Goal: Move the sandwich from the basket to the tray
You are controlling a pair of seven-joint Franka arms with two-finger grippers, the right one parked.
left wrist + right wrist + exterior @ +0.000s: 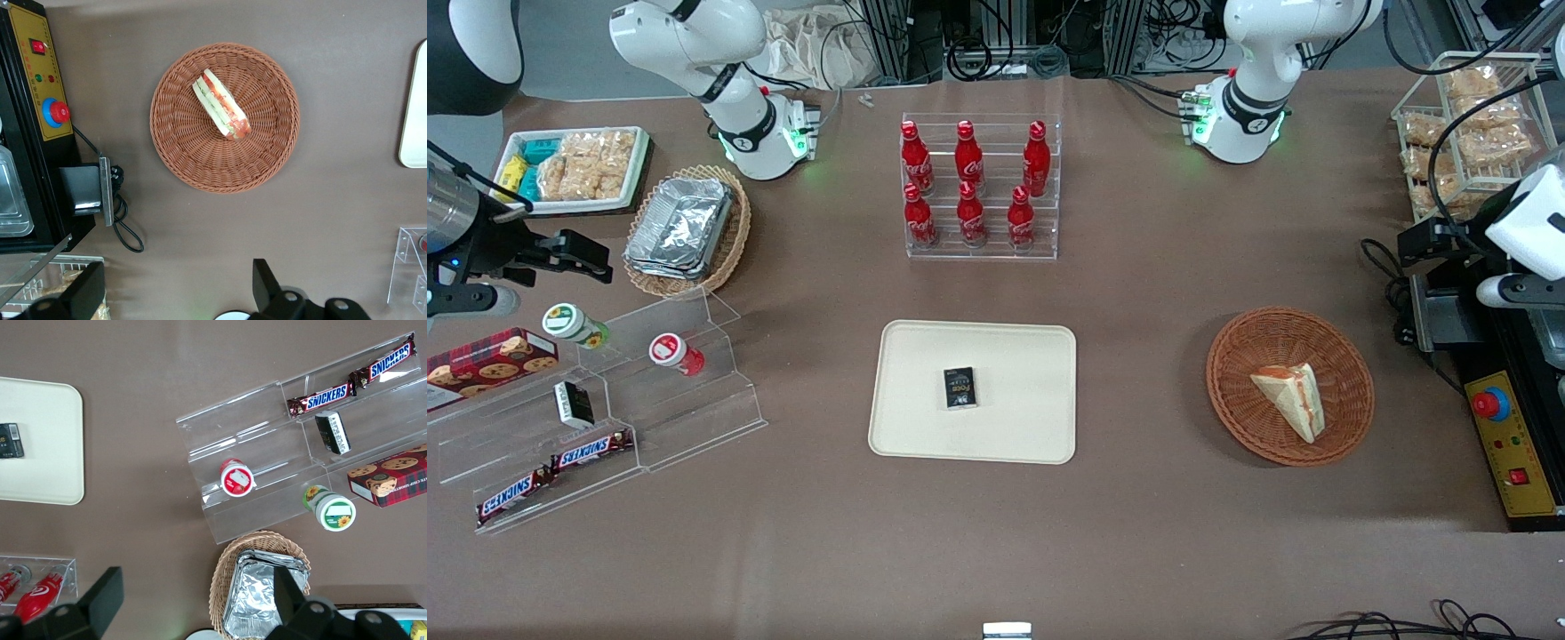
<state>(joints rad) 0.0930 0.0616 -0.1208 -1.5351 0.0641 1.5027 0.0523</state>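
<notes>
The sandwich (pixel 1294 396) (pixel 221 105), a pale bread wedge with orange-red and green filling, lies in the round reddish-brown wicker basket (pixel 1227 356) (pixel 180 147). The cream tray (pixel 925 427) (pixel 415 133) (pixel 40 473) lies flat at the table's middle, beside the basket toward the parked arm's end. My left gripper (pixel 1432 240) (pixel 177 293) hangs high over the working arm's end of the table, farther from the front camera than the basket. It is open wide and holds nothing, well apart from the sandwich.
A small black box (pixel 959 388) lies on the tray. A control box with a red button (pixel 1503 436) and cables sit beside the basket. A clear rack of red bottles (pixel 980 191) stands farther back. A tan basket of foil containers (pixel 685 229) and acrylic snack steps (pixel 605 418) sit toward the parked arm's end.
</notes>
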